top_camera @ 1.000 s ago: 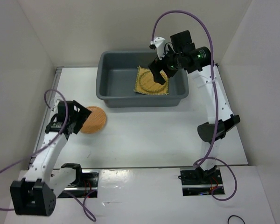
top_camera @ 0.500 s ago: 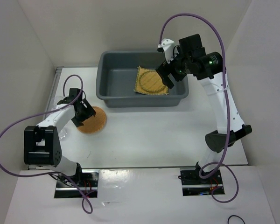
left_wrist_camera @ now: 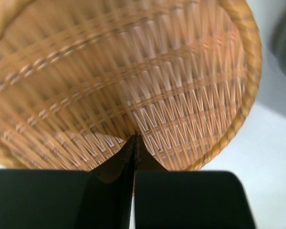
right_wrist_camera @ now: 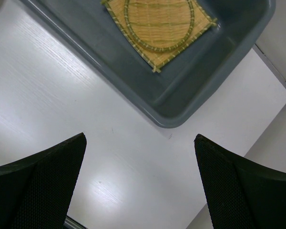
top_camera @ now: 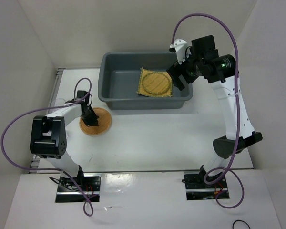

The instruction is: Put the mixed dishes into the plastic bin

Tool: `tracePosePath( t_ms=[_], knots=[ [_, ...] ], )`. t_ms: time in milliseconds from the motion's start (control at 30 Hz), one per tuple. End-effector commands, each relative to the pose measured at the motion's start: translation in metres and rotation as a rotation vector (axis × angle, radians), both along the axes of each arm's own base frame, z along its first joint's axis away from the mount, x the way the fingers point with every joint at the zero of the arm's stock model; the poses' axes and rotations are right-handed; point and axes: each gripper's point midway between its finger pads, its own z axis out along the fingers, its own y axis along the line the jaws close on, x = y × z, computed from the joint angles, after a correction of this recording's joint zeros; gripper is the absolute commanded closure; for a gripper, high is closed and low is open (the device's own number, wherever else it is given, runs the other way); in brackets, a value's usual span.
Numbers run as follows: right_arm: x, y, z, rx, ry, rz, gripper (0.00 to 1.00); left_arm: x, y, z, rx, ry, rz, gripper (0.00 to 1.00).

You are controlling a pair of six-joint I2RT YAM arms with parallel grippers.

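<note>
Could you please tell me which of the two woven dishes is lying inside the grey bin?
The square yellow mat, flat inside the bin; the round orange plate sits outside on the table, by the left gripper.

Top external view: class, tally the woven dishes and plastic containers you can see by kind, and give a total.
Flat square yellow woven mat: 1
Round orange woven plate: 1
Large grey-blue rectangular plastic bin: 1
Total: 3

Left pincer (left_wrist_camera: 135, 138) seemingly closed
</note>
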Motion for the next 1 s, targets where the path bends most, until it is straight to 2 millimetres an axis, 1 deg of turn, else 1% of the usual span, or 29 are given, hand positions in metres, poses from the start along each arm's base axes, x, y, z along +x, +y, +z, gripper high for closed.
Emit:
tracePosePath(
  t_ms=[0, 33, 67, 133, 167, 200, 267, 300, 333, 400, 433, 533, 567, 600, 633, 667, 700, 733, 767, 800, 833, 900, 933, 967],
  knots=[
    [-0.008, -0.01, 0.014, 0.01, -0.042, -0.017, 0.01, -0.041, -0.023, -0.04, -0.054, 0.187, -0.117, 1.0],
    [-0.007, -0.013, 0.014, 0.009, -0.042, -0.026, 0.01, -0.043, -0.032, -0.042, -0.074, 0.208, -0.157, 1.0],
    [-0.009, -0.014, 0.018, 0.006, -0.054, -0.02, 0.01, -0.048, -0.038, -0.041, -0.089, 0.222, -0.172, 1.0],
    [-0.009, -0.014, 0.018, 0.006, -0.054, -0.02, 0.01, -0.058, -0.052, -0.041, -0.12, 0.235, -0.212, 1.0],
    [-0.009, -0.014, 0.018, 0.006, -0.054, -0.02, 0.01, -0.068, -0.059, -0.041, -0.149, 0.252, -0.206, 1.0],
    [-0.008, -0.017, 0.018, 0.006, -0.054, -0.029, 0.01, -0.069, -0.069, -0.034, -0.164, 0.227, -0.227, 1.0],
    [-0.008, -0.016, 0.014, 0.008, -0.042, -0.022, 0.01, -0.078, -0.084, -0.026, -0.209, 0.222, -0.246, 1.0],
    [-0.008, -0.016, 0.014, 0.008, -0.042, -0.022, 0.01, -0.081, -0.098, -0.019, -0.233, 0.202, -0.264, 1.0],
    [-0.008, -0.016, 0.011, 0.005, -0.033, -0.022, 0.01, -0.081, -0.108, -0.014, -0.26, 0.19, -0.279, 1.0],
    [-0.008, -0.016, 0.011, 0.005, -0.033, -0.022, 0.01, -0.083, -0.132, -0.007, -0.342, 0.179, -0.308, 1.0],
    [-0.008, -0.016, 0.011, 0.005, -0.033, -0.022, 0.01, -0.081, -0.149, 0.002, -0.374, 0.158, -0.352, 1.0],
    [-0.009, -0.014, 0.011, 0.011, -0.031, -0.015, 0.01, -0.072, -0.176, 0.02, -0.413, 0.114, -0.443, 0.99],
    [-0.009, -0.014, 0.011, 0.011, -0.031, -0.015, 0.01, -0.068, -0.182, 0.03, -0.417, 0.088, -0.461, 0.97],
    [-0.009, -0.014, 0.011, 0.011, -0.031, -0.015, 0.01, -0.053, -0.185, 0.052, -0.412, 0.01, -0.481, 0.94],
    [-0.009, -0.014, 0.011, 0.011, -0.031, -0.015, 0.01, -0.052, -0.187, 0.063, -0.398, -0.016, -0.504, 0.81],
    [-0.009, -0.014, 0.011, 0.011, -0.031, -0.015, 0.01, -0.046, -0.187, 0.084, -0.394, -0.083, -0.52, 0.66],
    [-0.009, -0.014, 0.011, 0.011, -0.031, -0.015, 0.01, -0.041, -0.184, 0.095, -0.37, -0.126, -0.512, 0.51],
    [-0.011, -0.015, 0.011, 0.004, -0.033, -0.009, 0.01, -0.039, -0.182, 0.107, -0.355, -0.168, -0.525, 0.42],
    [-0.011, -0.015, 0.011, 0.004, -0.033, -0.009, 0.01, -0.036, -0.175, 0.129, -0.35, -0.247, -0.524, 0.27],
    [-0.012, -0.016, 0.007, 0.0, -0.022, -0.009, 0.01, -0.038, -0.169, 0.135, -0.35, -0.268, -0.513, 0.19],
    [-0.014, -0.016, 0.006, -0.001, -0.02, -0.009, 0.01, -0.046, -0.157, 0.142, -0.35, -0.303, -0.493, 0.13],
    [-0.017, -0.016, 0.009, 0.008, -0.027, -0.002, 0.01, -0.056, -0.141, 0.136, -0.326, -0.291, -0.452, 0.0],
    [-0.017, -0.014, 0.006, 0.011, -0.016, 0.005, 0.01, -0.065, -0.133, 0.133, -0.323, -0.28, -0.437, 0.0],
    [-0.017, -0.014, 0.006, 0.011, -0.016, 0.005, 0.01, -0.077, -0.12, 0.11, -0.305, -0.217, -0.397, 0.0]
  ],
)
